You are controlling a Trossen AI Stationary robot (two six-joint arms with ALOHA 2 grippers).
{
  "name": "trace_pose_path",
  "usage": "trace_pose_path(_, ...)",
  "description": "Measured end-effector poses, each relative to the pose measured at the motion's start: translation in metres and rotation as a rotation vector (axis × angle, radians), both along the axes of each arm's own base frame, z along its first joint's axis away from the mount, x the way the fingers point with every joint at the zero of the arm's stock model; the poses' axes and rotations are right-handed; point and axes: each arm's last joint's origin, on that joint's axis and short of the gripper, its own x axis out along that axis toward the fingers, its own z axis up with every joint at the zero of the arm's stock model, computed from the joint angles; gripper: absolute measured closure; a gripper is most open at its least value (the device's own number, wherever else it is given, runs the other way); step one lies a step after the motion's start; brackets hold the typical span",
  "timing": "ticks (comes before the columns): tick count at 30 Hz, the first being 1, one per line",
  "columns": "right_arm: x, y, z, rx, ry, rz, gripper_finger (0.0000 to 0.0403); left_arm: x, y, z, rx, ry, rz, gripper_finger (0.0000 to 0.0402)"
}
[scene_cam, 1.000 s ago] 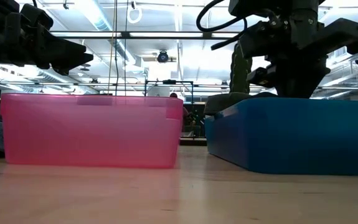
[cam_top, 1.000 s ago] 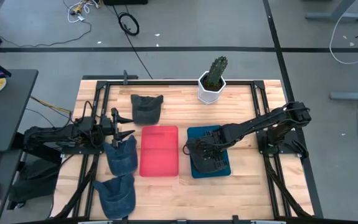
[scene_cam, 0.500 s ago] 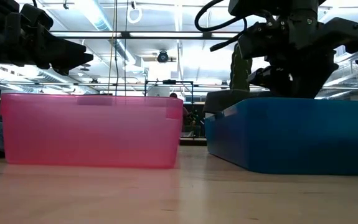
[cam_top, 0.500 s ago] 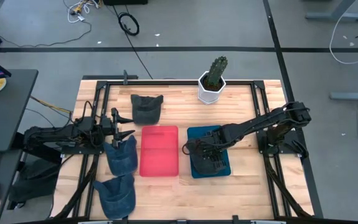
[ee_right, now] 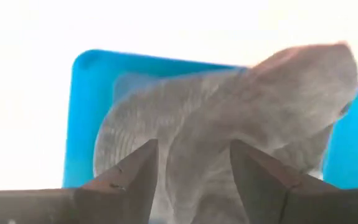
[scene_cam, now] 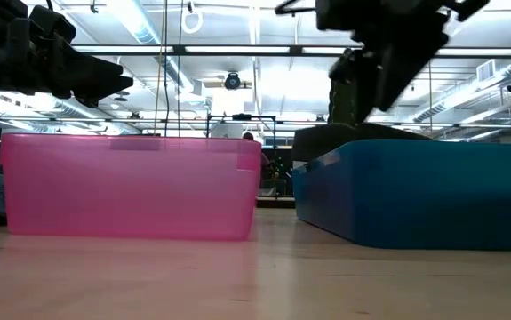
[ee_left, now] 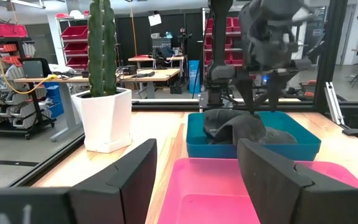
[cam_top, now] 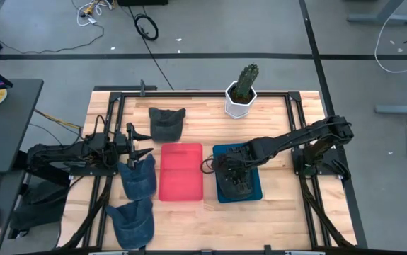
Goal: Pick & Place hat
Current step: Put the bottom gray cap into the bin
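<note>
A dark grey hat (ee_right: 228,106) lies in the blue bin (cam_top: 257,193), and its crown (scene_cam: 344,138) rises just over the bin's rim. My right gripper (ee_right: 194,149) hangs open above this hat, clear of it, over the bin's left half (cam_top: 222,168). My left gripper (cam_top: 145,145) waits open at the table's left, above the far end of a blue denim hat (cam_top: 139,178) and left of the pink bin (cam_top: 182,172). In the left wrist view the grey hat (ee_left: 241,127) shows inside the blue bin beyond the pink one.
Another blue denim hat (cam_top: 131,223) lies near the front left edge, and a dark hat (cam_top: 166,122) lies at the back, behind the pink bin. A cactus in a white pot (cam_top: 242,95) stands at the back, beyond the blue bin. Bare wood lies in front of both bins.
My right gripper has opened and let go of the dark grey hat, which now lies in the blue bin. The gripper has then risen above the bin and shifted a little toward the table's left.
</note>
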Motion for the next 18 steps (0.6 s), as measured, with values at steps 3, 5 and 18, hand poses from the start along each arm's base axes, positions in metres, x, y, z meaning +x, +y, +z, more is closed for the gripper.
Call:
trace_pose_path(3, 0.006, 0.000, 0.003, 0.004, -0.062, 0.000, 0.0199, 0.000, 0.000, 0.000, 0.000, 0.001, 0.000, 0.0174)
trace_pose_path(5, 0.009, 0.000, 0.005, 0.009, -0.105, 0.006, 0.0199, 0.000, 0.000, 0.000, 0.000, 0.000, 0.000, 0.0174)
trace_pose_path(18, 0.027, -0.019, -0.006, 0.004, -0.207, -0.013, 0.0199, 0.000, 0.000, 0.000, 0.000, 0.001, 0.000, 0.0174)
